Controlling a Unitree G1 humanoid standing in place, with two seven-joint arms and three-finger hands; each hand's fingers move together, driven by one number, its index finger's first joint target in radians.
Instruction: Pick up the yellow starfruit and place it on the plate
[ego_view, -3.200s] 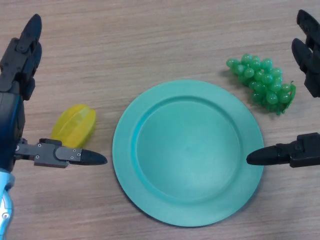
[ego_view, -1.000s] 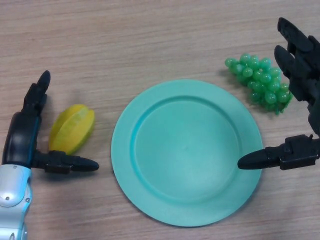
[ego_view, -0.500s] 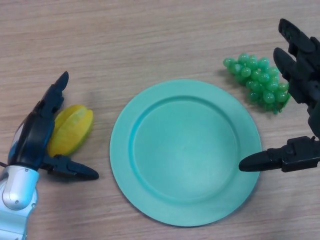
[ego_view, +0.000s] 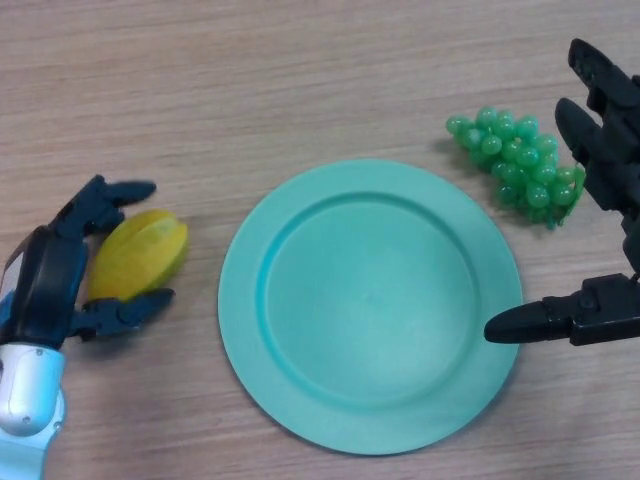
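A light wood-grain tabletop (ego_view: 300, 80) carries three things. A round teal plate (ego_view: 370, 435) sits in the middle. A yellow starfruit (ego_view: 140, 255) lies near its left edge, and a bunch of green grapes (ego_view: 510, 165) rests just beyond its upper right rim.

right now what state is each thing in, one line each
yellow starfruit: on the table left of the plate, not lifted, left robot hand curled round it
plate: flat on the table, nothing on it
green grapes: lying on the table beyond the plate's right rim, untouched
left robot hand: closing round the starfruit
right robot hand: open, holding nothing, thumb tip over the plate's right rim
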